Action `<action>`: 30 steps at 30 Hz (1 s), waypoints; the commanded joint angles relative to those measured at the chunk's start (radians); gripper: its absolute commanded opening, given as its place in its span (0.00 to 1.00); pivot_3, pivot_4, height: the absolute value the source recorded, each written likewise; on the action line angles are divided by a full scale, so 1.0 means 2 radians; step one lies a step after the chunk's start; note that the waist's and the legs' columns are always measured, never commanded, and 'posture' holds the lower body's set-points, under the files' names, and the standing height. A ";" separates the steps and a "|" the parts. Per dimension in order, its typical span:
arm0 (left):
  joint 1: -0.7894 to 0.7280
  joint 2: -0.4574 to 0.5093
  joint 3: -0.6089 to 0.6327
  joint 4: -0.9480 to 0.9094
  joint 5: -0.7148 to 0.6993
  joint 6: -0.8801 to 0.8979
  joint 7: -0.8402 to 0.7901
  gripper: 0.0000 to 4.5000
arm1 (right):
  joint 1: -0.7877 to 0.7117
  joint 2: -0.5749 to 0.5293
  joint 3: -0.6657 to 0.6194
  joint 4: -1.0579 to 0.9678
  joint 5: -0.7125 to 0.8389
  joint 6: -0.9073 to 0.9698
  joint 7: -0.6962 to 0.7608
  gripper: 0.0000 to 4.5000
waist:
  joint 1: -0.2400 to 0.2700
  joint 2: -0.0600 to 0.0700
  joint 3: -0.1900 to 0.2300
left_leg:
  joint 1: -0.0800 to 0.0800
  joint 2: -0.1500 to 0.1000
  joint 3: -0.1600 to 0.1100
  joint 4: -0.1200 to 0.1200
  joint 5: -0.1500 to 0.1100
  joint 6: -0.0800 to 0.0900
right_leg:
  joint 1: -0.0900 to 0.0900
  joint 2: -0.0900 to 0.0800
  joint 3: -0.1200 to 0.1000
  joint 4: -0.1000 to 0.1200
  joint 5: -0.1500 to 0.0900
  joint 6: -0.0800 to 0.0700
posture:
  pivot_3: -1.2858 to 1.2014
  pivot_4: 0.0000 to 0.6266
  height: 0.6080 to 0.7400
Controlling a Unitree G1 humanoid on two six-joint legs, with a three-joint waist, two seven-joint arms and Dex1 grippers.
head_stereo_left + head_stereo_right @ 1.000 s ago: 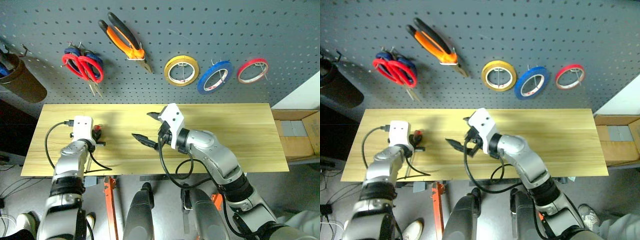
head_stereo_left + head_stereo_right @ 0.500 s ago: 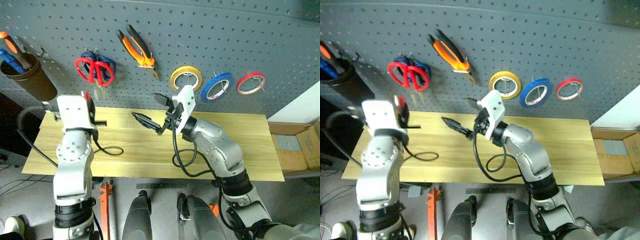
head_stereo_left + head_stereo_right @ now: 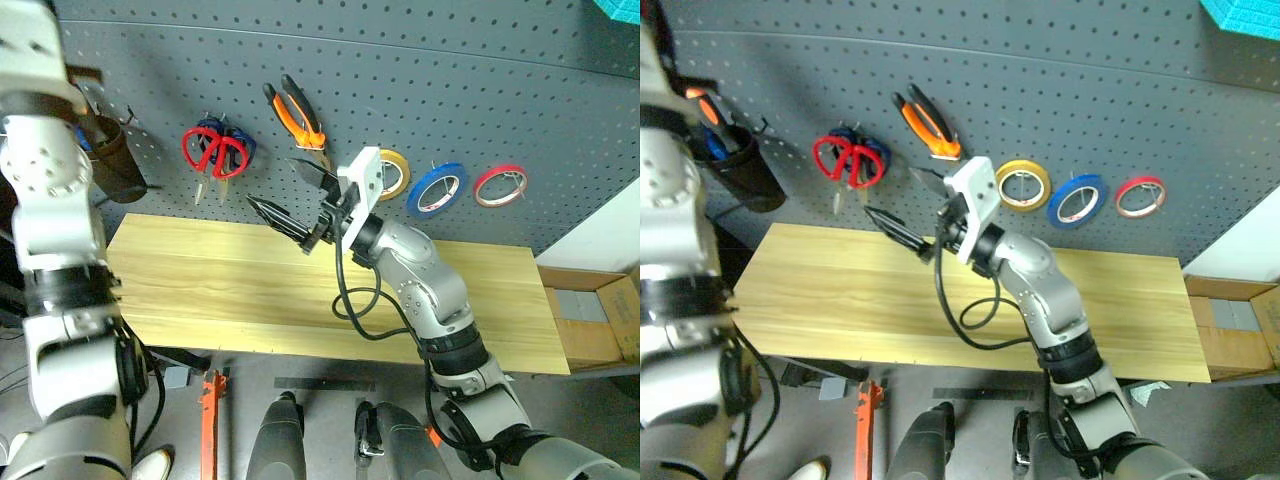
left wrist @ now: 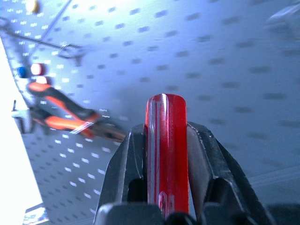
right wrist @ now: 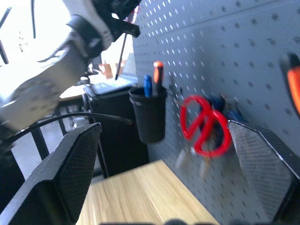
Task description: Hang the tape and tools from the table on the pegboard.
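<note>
Left wrist view: left gripper (image 4: 167,140) is clamped on the screwdriver (image 4: 167,150), its black fingers (image 4: 129,164) pressing both sides of the clear red handle, held up in front of the pegboard (image 4: 211,56). Right wrist view shows the thin dark shaft (image 5: 120,49) hanging from that raised gripper above the black cup (image 5: 149,112), which already holds a blue and an orange handle.

Judgement: step in hand is stowing the screwdriver, probably in the cup. To do it well: keep the shaft upright, centre the tip over the cup mouth, lower before letting go.

Right gripper (image 3: 290,192) stands wide apart and empty over the table (image 3: 200,290). Pliers (image 3: 297,112), red scissors (image 3: 218,152) and blue tape (image 3: 436,188) hang on the board already
</note>
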State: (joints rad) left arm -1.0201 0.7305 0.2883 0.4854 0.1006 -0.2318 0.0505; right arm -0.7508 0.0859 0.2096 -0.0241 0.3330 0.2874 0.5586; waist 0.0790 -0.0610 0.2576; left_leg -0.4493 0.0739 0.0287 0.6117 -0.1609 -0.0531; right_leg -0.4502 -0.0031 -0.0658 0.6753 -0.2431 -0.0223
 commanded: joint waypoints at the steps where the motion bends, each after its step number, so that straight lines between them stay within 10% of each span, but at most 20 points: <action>1: -0.062 0.000 -0.001 0.086 -0.022 -0.045 -0.019 0.18 | -0.029 0.016 0.008 0.001 -0.012 -0.038 0.002 1.00 | 0.001 0.000 0.000 | 0.000 0.000 0.000 0.000 0.000 0.000 | 0.000 0.000 0.000 0.001 0.000 0.000 | 0.59 0.26 1.00; 16: -0.114 0.011 -0.011 0.275 -0.038 -0.112 -0.054 0.18 | -0.036 0.019 0.034 0.022 -0.026 -0.038 0.022 1.00 | -0.001 0.000 0.000 | 0.000 0.000 -0.001 0.001 0.000 0.000 | 0.000 0.000 0.000 0.002 0.001 -0.002 | 0.58 0.36 1.00; 30: -0.003 -0.005 0.021 0.188 -0.083 -0.042 -0.024 0.18 | -0.024 0.009 0.031 0.018 -0.030 -0.034 0.017 1.00 | -0.008 0.000 0.001 | 0.001 0.002 -0.001 0.001 0.001 -0.001 | 0.000 0.001 0.000 0.003 0.002 -0.004 | 0.59 0.38 1.00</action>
State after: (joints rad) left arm -1.0371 0.7121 0.2994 0.9227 -0.0404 -0.3442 -0.0171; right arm -0.7957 0.0988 0.2752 0.0570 0.2738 0.2299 0.5899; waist 0.0625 -0.0602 0.2587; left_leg -0.4473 0.0784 0.0270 0.6145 -0.1596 -0.0549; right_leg -0.4492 -0.0014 -0.0659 0.6806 -0.2380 -0.0310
